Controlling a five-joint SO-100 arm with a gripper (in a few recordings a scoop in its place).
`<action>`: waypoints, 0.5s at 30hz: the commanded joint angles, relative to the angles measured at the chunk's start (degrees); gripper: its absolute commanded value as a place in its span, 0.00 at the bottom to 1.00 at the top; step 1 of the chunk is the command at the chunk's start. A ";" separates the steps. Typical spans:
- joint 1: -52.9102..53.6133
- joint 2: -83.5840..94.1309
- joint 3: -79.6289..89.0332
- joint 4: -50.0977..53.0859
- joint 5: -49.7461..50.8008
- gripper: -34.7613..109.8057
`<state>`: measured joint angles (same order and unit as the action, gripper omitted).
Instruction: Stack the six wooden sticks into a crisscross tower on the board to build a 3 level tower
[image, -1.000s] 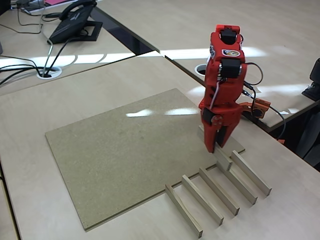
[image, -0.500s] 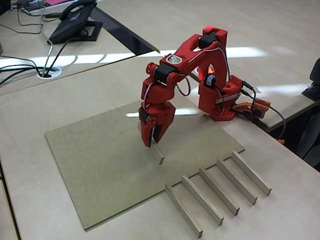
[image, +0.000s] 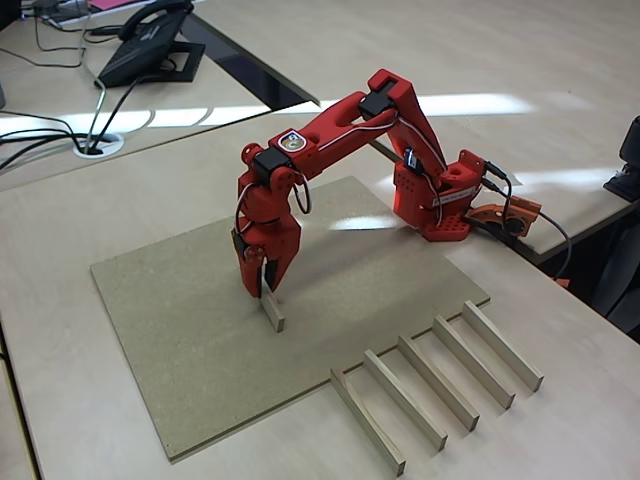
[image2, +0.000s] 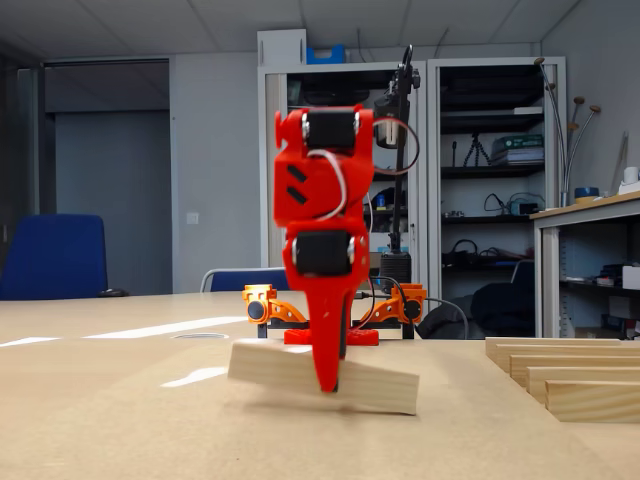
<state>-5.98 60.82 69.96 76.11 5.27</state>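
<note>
My red gripper (image: 265, 292) hangs over the middle of the brown board (image: 180, 320), shut on one pale wooden stick (image: 272, 314). In the low fixed view the gripper (image2: 327, 384) clamps that stick (image2: 370, 384) near its middle. The stick is tilted, its left end raised and its right end down close to the board (image2: 140, 430). Several more sticks (image: 437, 383) lie side by side in a row on the tabletop past the board's front right edge. They also show stacked in perspective at the right, sticks (image2: 570, 378). No tower stands on the board.
The arm's base (image: 435, 205) sits at the board's far right edge with an orange part and cables (image: 510, 215) beside it. A telephone (image: 150, 45) and cables lie on the far left table. A dark gap (image: 250, 70) separates the tables.
The arm swung left from the row of sticks to the board's middle, carrying one stick. Its gripper has come lower over the board.
</note>
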 joint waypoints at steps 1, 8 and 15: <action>0.09 -0.26 -3.25 1.05 0.44 0.24; 0.26 -2.64 -5.36 2.20 0.79 0.28; -0.26 -2.72 -5.19 2.81 1.14 0.36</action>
<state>-5.36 57.48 66.09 77.70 5.62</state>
